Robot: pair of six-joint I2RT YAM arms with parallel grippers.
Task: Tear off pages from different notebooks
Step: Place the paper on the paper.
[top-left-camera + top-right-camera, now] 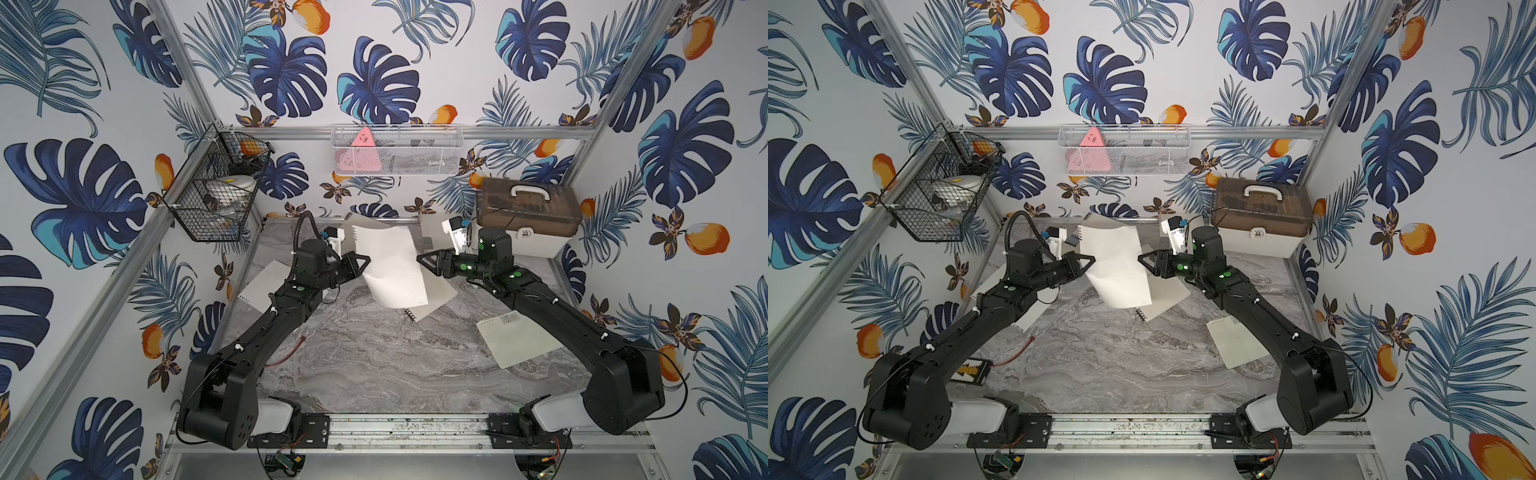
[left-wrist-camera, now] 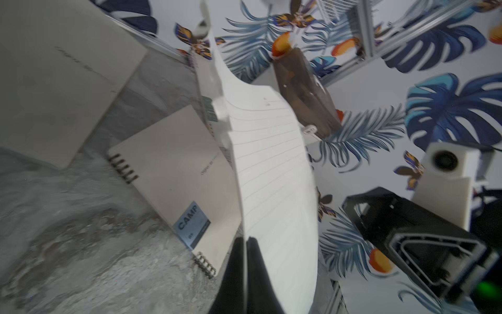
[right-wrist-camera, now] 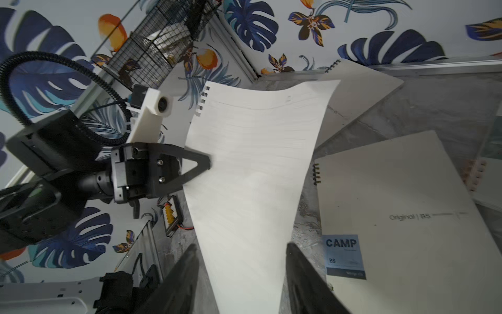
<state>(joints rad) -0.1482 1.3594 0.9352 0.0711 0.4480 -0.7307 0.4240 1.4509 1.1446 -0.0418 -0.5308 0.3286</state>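
Left gripper (image 2: 245, 242) pinches the lined page (image 2: 271, 168) at its edge; right gripper (image 3: 241, 246) stands spread around it. Light, floppy, tear-prone: likely best gripped near an edge, gently.

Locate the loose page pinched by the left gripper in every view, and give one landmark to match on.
Both top views: the page is at mid-frame, curled and lifted.
Left wrist: the page is central, seen nearly edge-on, with its ruled lines showing.
Right wrist: the page is central, seen face-on as a broad white sheet.
Landmark: the left gripper, shut on the page's edge, is in all four views.
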